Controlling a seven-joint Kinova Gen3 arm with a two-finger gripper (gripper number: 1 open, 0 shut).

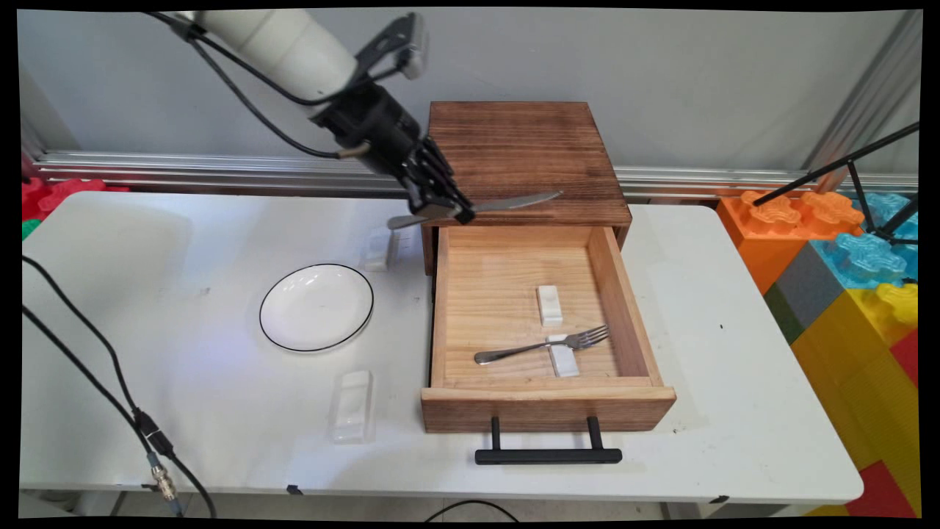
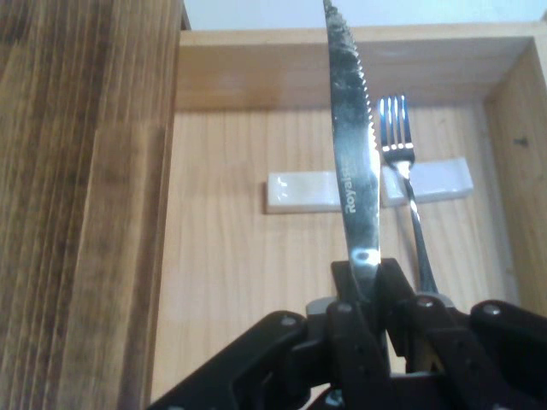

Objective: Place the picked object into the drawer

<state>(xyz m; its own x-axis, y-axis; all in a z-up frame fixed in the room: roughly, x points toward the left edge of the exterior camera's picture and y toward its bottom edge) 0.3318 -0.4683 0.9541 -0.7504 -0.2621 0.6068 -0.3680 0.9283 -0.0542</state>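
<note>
Handle (image 1: 548, 455) and open drawer (image 1: 547, 408) nearest, holding fork (image 1: 542, 345) on rest (image 1: 563, 358); my gripper (image 1: 461, 213) clamps knife (image 1: 514, 202) above drawer's back edge; I judge level blade, clear of cabinet (image 1: 525, 158), serves best.

Jaws clamp knife (image 2: 352, 154) above fork (image 2: 402, 171), drawer (image 2: 222, 256).

Only legible txt: "Royal…" stamped on knife (image 2: 349, 145) blade, rest of word hidden.
</note>
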